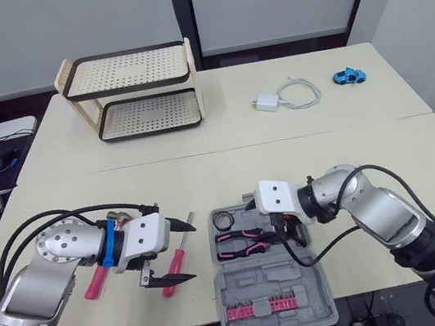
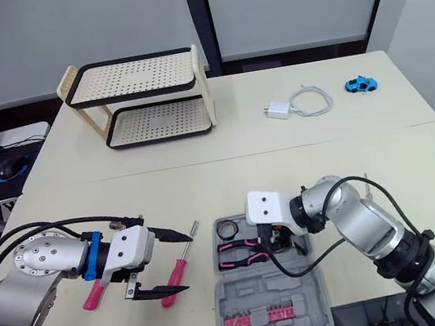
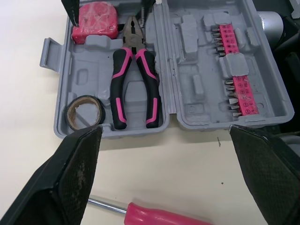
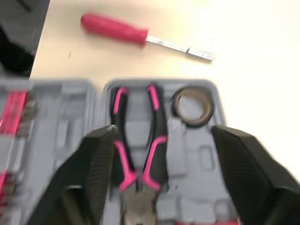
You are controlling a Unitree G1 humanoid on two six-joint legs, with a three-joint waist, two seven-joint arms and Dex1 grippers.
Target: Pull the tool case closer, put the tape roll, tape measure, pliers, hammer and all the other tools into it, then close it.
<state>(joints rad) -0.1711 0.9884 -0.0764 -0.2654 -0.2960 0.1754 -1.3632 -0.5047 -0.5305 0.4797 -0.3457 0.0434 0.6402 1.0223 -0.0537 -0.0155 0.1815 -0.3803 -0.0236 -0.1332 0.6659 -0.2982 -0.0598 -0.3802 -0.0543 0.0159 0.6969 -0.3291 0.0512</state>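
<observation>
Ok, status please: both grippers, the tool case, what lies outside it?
Left gripper open, by the screwdriver. Right gripper open, above the pliers. Tool case open: tape roll, tape measure, pliers inside. Screwdriver, hammer outside on table.

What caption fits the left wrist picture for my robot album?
Open left gripper faces the open tool case holding pliers, tape roll and tape measure; screwdriver outside.

The open tool case (image 1: 302,278) sits at the front edge of the surface (image 1: 203,173). Pliers (image 1: 243,244), a tape roll (image 1: 225,218) and a tape measure (image 3: 93,23) lie in its rear half. A screwdriver (image 1: 179,260) lies just left of it.
</observation>
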